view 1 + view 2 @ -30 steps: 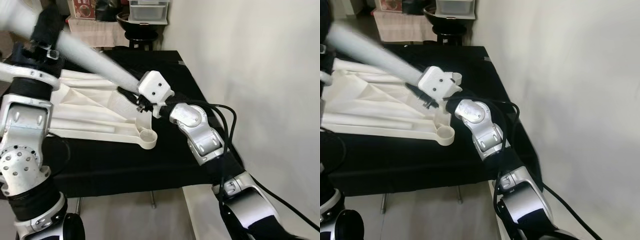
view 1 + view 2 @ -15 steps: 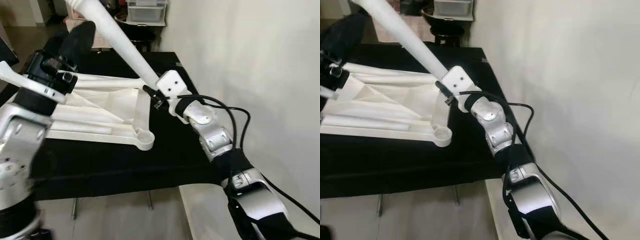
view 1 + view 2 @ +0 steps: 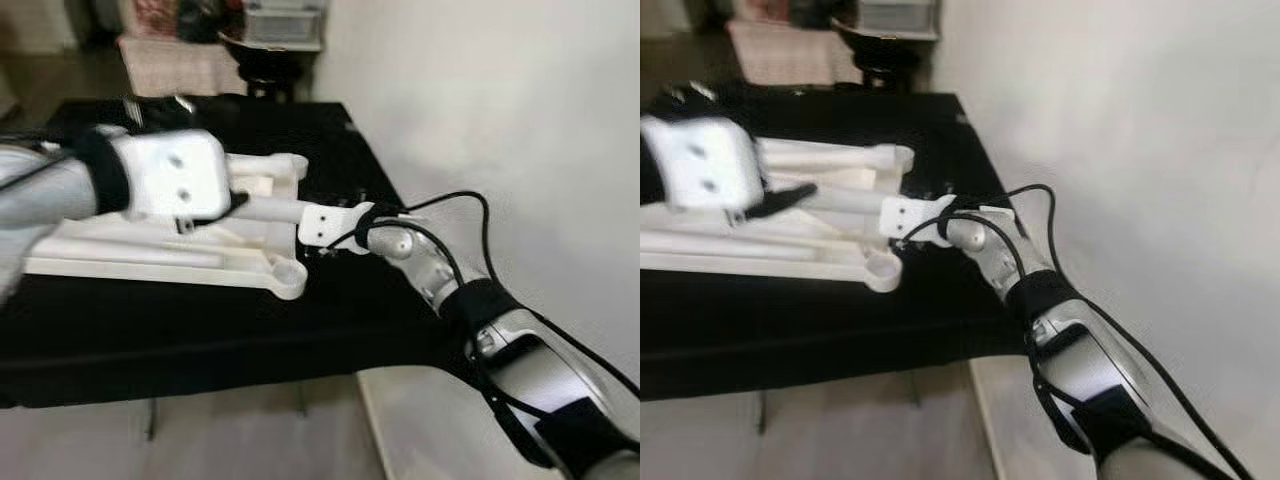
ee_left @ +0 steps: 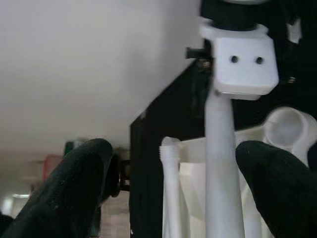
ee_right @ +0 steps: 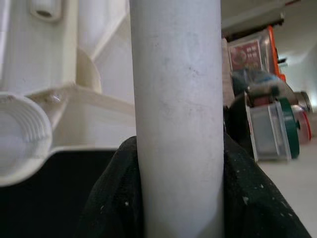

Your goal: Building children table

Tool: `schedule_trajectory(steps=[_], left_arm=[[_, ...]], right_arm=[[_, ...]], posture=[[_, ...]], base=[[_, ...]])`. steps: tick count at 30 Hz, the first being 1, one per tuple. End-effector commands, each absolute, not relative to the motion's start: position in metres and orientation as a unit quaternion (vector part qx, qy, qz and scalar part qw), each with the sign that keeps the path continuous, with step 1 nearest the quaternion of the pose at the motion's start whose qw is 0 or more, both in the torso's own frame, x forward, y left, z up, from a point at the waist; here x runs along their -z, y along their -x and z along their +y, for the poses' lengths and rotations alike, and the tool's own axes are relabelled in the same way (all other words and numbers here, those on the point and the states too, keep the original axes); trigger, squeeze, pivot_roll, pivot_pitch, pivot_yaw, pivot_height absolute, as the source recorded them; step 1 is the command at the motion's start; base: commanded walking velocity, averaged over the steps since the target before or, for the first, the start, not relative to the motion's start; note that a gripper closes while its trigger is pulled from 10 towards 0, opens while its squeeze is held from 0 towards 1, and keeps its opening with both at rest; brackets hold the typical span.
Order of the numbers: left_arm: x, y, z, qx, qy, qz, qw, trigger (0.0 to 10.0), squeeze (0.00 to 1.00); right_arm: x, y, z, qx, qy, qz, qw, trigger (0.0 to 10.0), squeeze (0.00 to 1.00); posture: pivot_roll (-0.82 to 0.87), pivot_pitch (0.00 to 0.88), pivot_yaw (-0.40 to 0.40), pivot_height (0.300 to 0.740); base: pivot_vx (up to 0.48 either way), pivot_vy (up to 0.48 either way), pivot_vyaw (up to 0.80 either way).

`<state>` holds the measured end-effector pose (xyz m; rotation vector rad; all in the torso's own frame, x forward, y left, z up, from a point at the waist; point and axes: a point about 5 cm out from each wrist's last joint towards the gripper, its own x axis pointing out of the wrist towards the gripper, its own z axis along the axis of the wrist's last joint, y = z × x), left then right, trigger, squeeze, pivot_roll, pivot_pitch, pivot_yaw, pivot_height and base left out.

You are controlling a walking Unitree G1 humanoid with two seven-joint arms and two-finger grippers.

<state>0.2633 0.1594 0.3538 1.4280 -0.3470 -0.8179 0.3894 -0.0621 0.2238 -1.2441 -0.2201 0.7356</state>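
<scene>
White children's table frame (image 3: 150, 255) lies upside down on the black tabletop (image 3: 200, 330), stretching from the left edge toward the right edge; one round leg socket (image 3: 289, 274) sits at its near right corner, open end up, empty

A white table leg (image 3: 270, 211) is held nearly level above the frame, running from mid-tabletop toward the right edge, just over the frame's right end

Right gripper (image 3: 322, 240) — fingers closed tight around the leg's right end; in the right wrist view the black fingers (image 5: 247, 198) press against both sides of the tube (image 5: 176, 114), with a ribbed socket (image 5: 20, 139) of the frame just beside it. This grip carries the leg

Left gripper (image 3: 215, 205) reaches in from the left edge, alongside the leg's other end. In the left wrist view its two black fingers (image 4: 74, 183) stand wide apart, the leg (image 4: 223, 163) running between them untouched; nothing gripped. Head views are blurred here, so exact contact is hard to read there

Judgement: leg is held level and low so the left gripper can take or steady the free end, then tip it upright over a socket. Threaded end of a second leg (image 4: 168, 148) shows beside the held one in the left wrist view. No leg looks seated yet; early in the build

Risk: the long leg gripped at one end may sag or swing, and could knock the frame off line
</scene>
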Motion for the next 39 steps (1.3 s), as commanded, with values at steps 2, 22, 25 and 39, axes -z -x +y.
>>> schedule_trajectory(steps=[2,22,25,39], left_arm=[[-0.346,-0.267,0.163,0.375,-0.66,-0.109,0.642,10.0,0.0],[-0.264,-0.322,0.2,0.361,-0.741,0.162,0.542,10.0,0.0],[-0.266,-0.331,0.198,0.335,-0.753,0.147,0.547,10.0,0.0],[-0.255,-0.345,0.209,0.302,-0.756,0.181,0.552,3.6,0.0]], right_arm=[[-0.225,-0.389,-0.059,-0.34,0.576,-0.105,0.736,0.0,0.0],[-0.219,-0.384,-0.041,-0.361,0.595,-0.134,0.706,0.0,0.0],[-0.218,-0.383,-0.04,-0.364,0.592,-0.135,0.706,0.0,0.0],[-0.217,-0.382,-0.037,-0.372,0.581,-0.136,0.711,0.0,0.0]], posture=[[-0.05,0.017,-0.094,0.74],[-0.07,0.015,-0.081,0.74],[-0.07,0.017,-0.081,0.74],[-0.08,0.016,-0.075,0.74]], base=[[0.0,0.0,0.0],[0.0,0.0,0.0],[0.0,0.0,0.0],[0.0,0.0,0.0]])
